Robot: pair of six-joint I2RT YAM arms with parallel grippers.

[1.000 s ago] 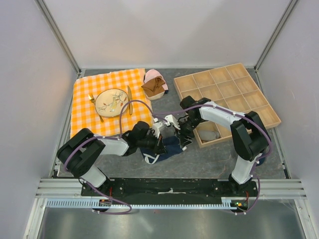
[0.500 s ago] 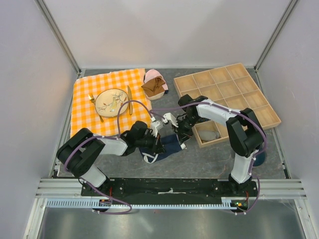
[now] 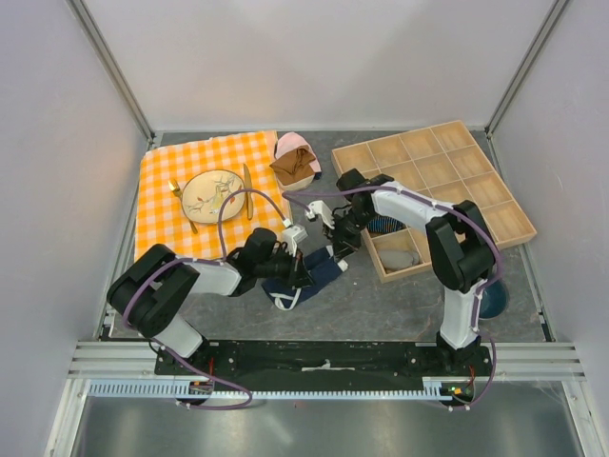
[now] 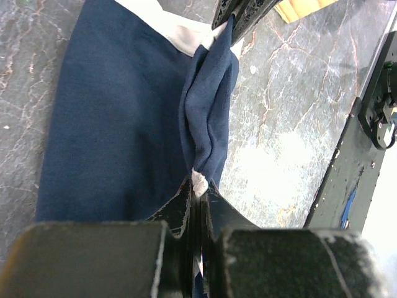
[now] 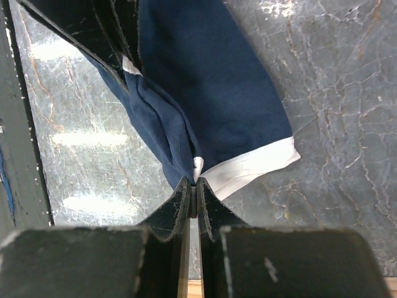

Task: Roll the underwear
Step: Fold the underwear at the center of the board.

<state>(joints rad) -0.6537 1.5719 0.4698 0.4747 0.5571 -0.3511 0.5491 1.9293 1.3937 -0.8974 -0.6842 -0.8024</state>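
While the left gripper [image 4: 197, 183] has its dark fingers pressed together on a bunched, white-tipped corner of the small navy-blue cloth underwear with pale trim [image 4: 118, 105], the right gripper [image 5: 195, 183] pinches the opposite end of the same raised fold, right where the white band begins. Between the two pinches the cloth is gathered into a taut ridge lifted off the grey marbled table [image 4: 279, 124], and the rest of the garment lies flat beside it. From above, the underwear sits near the middle of the table, between the two arms, with the orange-and-white checked cloth [image 3: 171, 190] to its left and the shallow wooden tray of compartments [image 3: 485, 190] to its right. I judge this to be the start of the rolling: one edge is held at both ends but not yet turned over. Next, both grippers would need to carry that edge across the flat part together, level and in step, so the fold lands straight.
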